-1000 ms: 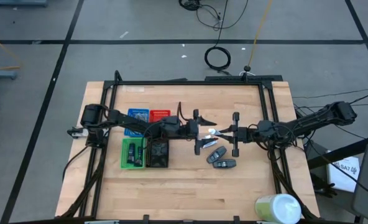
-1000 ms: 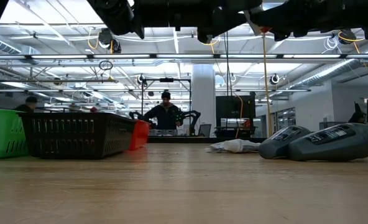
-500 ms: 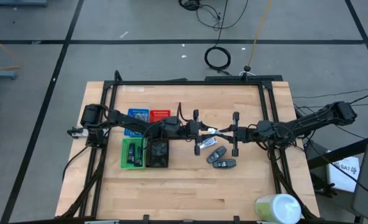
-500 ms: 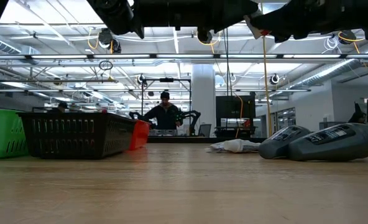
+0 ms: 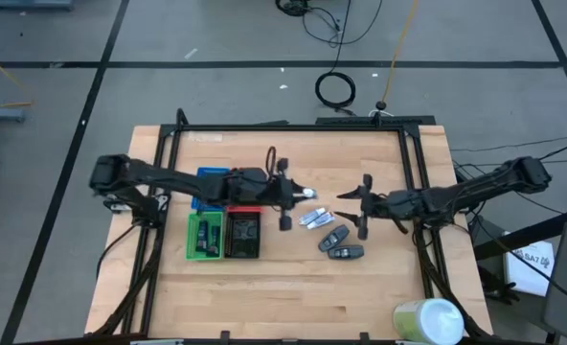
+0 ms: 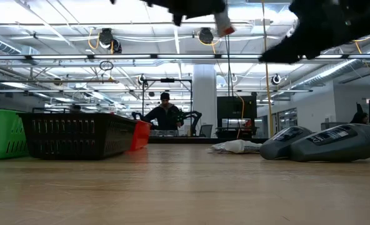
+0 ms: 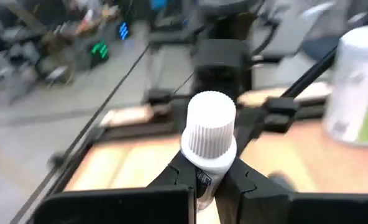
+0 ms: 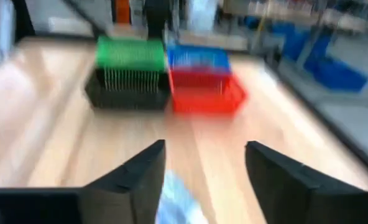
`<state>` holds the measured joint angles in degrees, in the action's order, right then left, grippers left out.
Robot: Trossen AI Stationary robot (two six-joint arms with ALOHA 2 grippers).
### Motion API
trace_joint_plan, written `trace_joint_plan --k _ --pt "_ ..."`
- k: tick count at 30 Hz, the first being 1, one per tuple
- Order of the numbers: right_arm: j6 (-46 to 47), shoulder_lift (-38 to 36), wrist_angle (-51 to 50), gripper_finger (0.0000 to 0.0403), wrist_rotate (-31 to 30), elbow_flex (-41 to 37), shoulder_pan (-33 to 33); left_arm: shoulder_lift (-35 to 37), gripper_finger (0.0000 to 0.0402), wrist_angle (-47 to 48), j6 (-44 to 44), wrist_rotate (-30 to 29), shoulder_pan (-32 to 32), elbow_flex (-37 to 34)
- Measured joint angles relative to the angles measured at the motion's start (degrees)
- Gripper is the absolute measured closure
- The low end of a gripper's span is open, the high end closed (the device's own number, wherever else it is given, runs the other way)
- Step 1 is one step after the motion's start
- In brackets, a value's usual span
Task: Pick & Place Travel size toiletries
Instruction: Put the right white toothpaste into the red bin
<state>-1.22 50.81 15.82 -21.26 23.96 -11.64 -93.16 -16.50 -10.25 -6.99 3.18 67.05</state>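
Observation:
My left gripper (image 5: 296, 195) hovers above the table's middle, shut on a small white tube (image 7: 207, 140) with a ribbed cap; the low view shows the tube (image 6: 224, 25) high over the table. My right gripper (image 5: 363, 205) stands open to its right, fingers (image 8: 134, 177) apart with nothing between them. Below them two silver tubes (image 5: 312, 218) and two dark packs (image 5: 333, 237) (image 5: 347, 252) lie flat on the wood. The low view shows the packs (image 6: 325, 142) and the silver tubes (image 6: 235, 147) too. My left gripper pinches the white tube's body just below the ribbed cap (image 7: 204, 179) between its two fingers. The fingers lie about level and point toward the table's right. The cap end (image 7: 209, 127) sticks out beyond the fingertips, and the tube is lifted clear of the table.
Four small trays stand at the left: blue (image 5: 210, 176), red (image 5: 249, 175), green (image 5: 203, 236) and black (image 5: 242, 236), the green and black holding items. A big pale cylinder (image 5: 427, 321) lies at the near right corner. A person stands in the room behind (image 6: 165, 112).
The white tube has passed from my right gripper to my left. My left gripper has taken hold of it and drawn back toward the table's left, turning as it went. My right gripper has let go and stays to the right.

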Motion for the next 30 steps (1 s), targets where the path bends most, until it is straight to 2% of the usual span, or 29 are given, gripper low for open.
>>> trace_joint_plan --k 5,8,13,17,19,25,30 --pt "5.54 -3.62 -11.26 0.0156 0.02 -0.11 0.03 7.1 0.0395 16.05 4.97 -7.71 0.0 0.0" --pt "8.72 -5.36 -17.63 0.0152 0.09 -0.08 0.0 9.31 0.0391 23.94 8.74 -8.56 0.0 -0.98" --pt "14.94 -9.86 -29.64 0.0163 0.04 -0.11 0.03 13.14 0.039 25.41 14.59 -11.89 0.07 -5.75" --pt "18.6 -13.41 -35.23 0.0173 0.04 -0.13 0.03 16.43 0.0396 26.68 21.88 -15.09 0.04 -11.21" --pt "19.86 -14.47 -36.24 0.0177 0.04 -0.11 0.03 18.51 0.0391 28.1 27.66 -16.78 0.1 -13.28" --pt "20.97 -16.62 -38.43 0.0185 0.02 -0.08 0.03 21.4 0.0386 43.34 45.36 -23.8 1.23 -15.05" --pt "20.97 -16.52 -38.03 0.0186 0.04 -0.08 0.03 20.96 0.0396 48.72 55.56 -22.76 0.89 -14.93"
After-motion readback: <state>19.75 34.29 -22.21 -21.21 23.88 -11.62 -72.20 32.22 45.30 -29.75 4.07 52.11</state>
